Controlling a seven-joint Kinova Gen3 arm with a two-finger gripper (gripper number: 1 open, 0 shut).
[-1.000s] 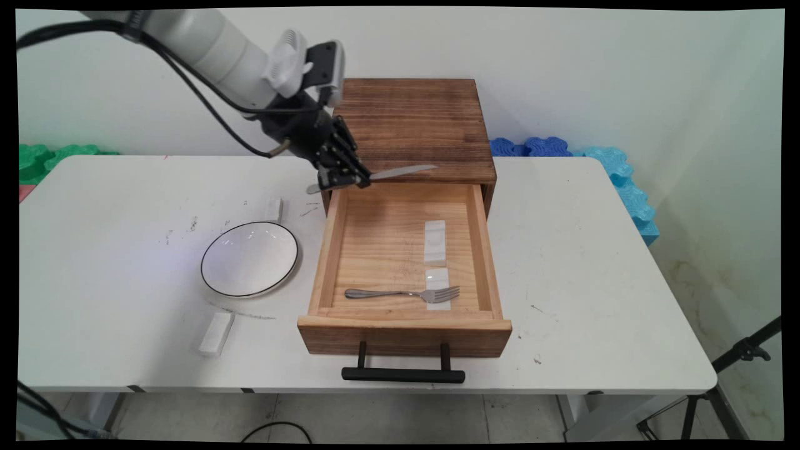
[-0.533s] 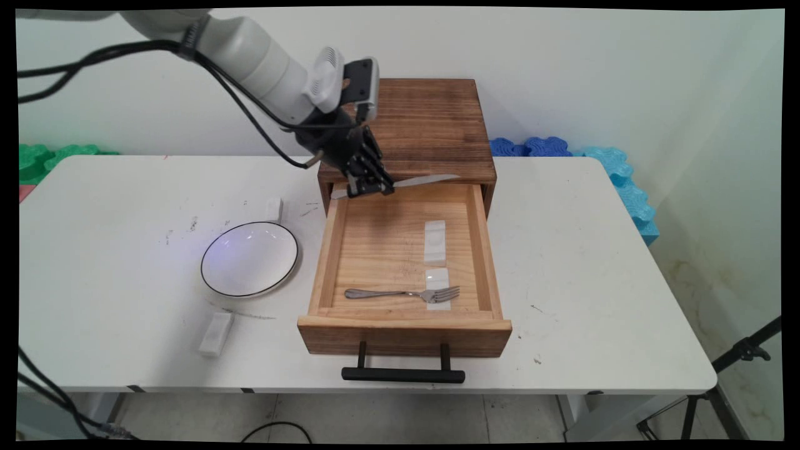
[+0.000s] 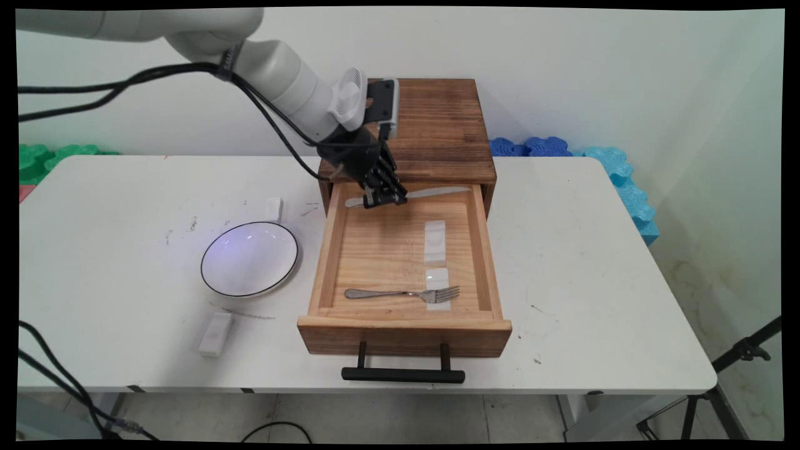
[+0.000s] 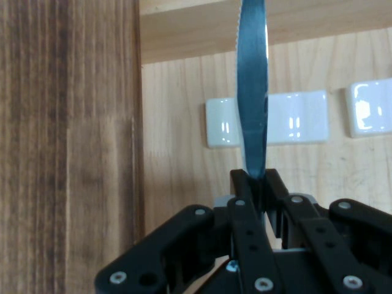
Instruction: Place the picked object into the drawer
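A plate was seen on the surface left of the open drawer. Over the drawer's back end, a knife was pinched level in the gripper, its blade clearing the drawer's walls; a fork lay near the drawer's front.

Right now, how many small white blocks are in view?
4: two inside the drawer, far block and block under the fork's tines; two on the table, above the plate and below it.
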